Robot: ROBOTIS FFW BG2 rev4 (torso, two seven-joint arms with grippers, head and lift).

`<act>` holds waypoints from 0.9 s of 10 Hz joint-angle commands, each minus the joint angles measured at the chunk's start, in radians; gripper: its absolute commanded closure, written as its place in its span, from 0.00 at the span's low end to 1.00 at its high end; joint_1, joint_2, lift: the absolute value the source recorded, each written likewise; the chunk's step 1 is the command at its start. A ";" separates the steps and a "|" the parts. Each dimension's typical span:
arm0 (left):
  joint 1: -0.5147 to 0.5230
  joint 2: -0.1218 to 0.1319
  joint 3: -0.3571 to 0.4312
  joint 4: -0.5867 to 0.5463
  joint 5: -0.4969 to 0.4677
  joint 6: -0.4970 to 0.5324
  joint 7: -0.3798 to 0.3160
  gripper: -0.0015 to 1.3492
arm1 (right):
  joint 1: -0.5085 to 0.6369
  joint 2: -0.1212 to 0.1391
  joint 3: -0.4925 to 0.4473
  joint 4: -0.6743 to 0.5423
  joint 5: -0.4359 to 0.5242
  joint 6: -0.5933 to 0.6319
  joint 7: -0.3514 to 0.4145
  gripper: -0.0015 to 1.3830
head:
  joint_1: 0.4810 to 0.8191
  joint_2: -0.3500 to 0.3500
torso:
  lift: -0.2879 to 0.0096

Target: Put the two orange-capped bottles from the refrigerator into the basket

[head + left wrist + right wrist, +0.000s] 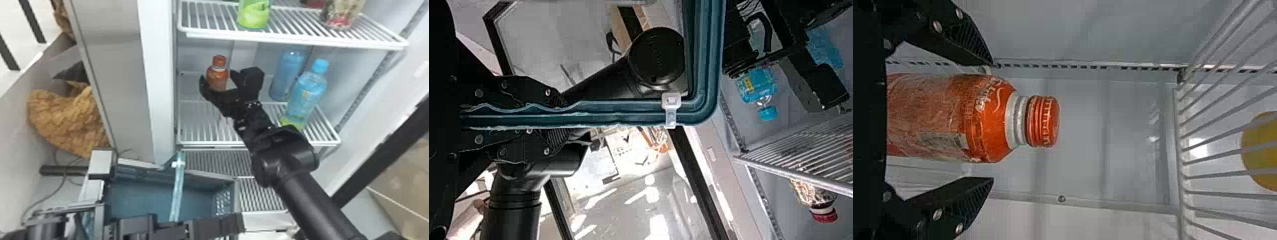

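In the head view, the orange-capped bottle (217,76) is upright in the refrigerator, its long axis vertical and cap up, below the upper wire shelf (293,27). My right hand (218,78) is open around it. Two blue bottles (308,94) (289,75) are to the right; the basket (237,191) is below. My left hand (174,223) is at the bottom edge.

In the left wrist view, that hand is closed on a teal bar (619,114) with a white clip (671,102).

In the right wrist view, the bottle is between my parted fingers (970,42), its cap pointing away from my palm, towards the shelf wires and something yellow (1263,152) beyond.
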 commanded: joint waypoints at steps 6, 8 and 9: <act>-0.003 0.005 -0.003 0.004 0.004 0.000 -0.001 0.84 | 0.015 -0.008 0.019 -0.025 -0.029 -0.039 0.000 0.69 | 0.63 0.29 | 0.00; 0.006 0.005 0.001 0.004 0.004 0.000 -0.006 0.84 | 0.111 -0.011 -0.009 -0.164 -0.001 -0.041 0.000 0.67 | 0.63 0.30 | 0.00; 0.006 0.005 0.001 0.004 0.004 0.000 -0.006 0.84 | 0.162 -0.011 -0.039 -0.231 0.013 -0.022 0.016 0.67 | 0.63 0.30 | 0.00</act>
